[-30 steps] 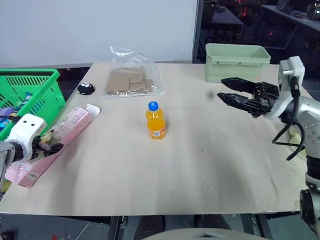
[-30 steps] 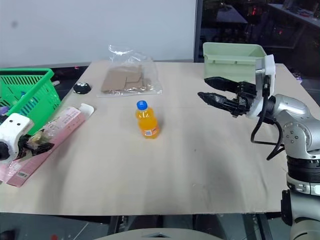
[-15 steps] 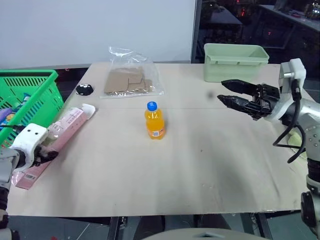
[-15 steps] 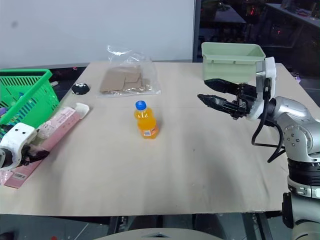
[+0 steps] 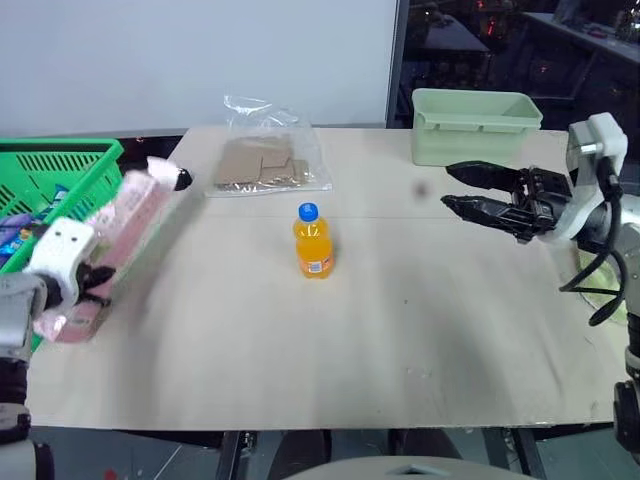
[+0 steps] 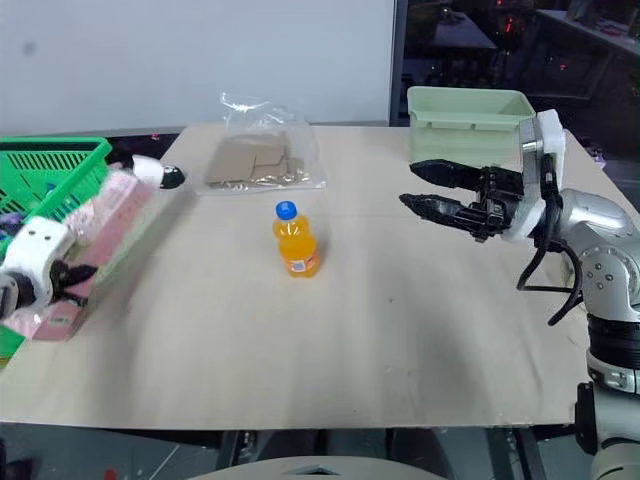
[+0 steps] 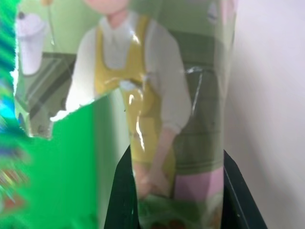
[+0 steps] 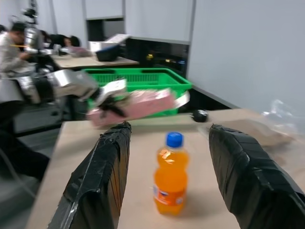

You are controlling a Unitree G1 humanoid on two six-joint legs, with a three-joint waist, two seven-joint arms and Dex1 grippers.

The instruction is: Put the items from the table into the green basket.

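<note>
- The green basket (image 5: 70, 170), bright plastic with open lattice sides, stands at the far left edge of the tabletop (image 5: 380, 340), a broad, smooth, light beige rectangle with a faint seam across it.
- The left gripper (image 5: 95, 280) is clenched on the near end of the pink snack packet (image 5: 125, 225), a long flat glossy pack with pale panels; the packet is lifted off the tabletop and slants up and away, just beside the basket's wall.
- A small black round object (image 5: 183, 179) sits by the packet's far tip.
- A clear, crinkled plastic bag (image 5: 262, 150) of flat brown cardboard pieces lies at the back of the tabletop.
- The orange drink bottle (image 5: 312, 241), small and rounded with a blue cap, stands upright near the middle, well apart from both grippers.
- A pale mint-green tub (image 5: 474, 124), solid-walled and rectangular, sits at the back right.
- The right gripper (image 5: 462, 190) hovers above the tabletop in front of the tub, its two black fingers parted and grasping nothing, pointing toward the bottle with bare tabletop between them.
</note>
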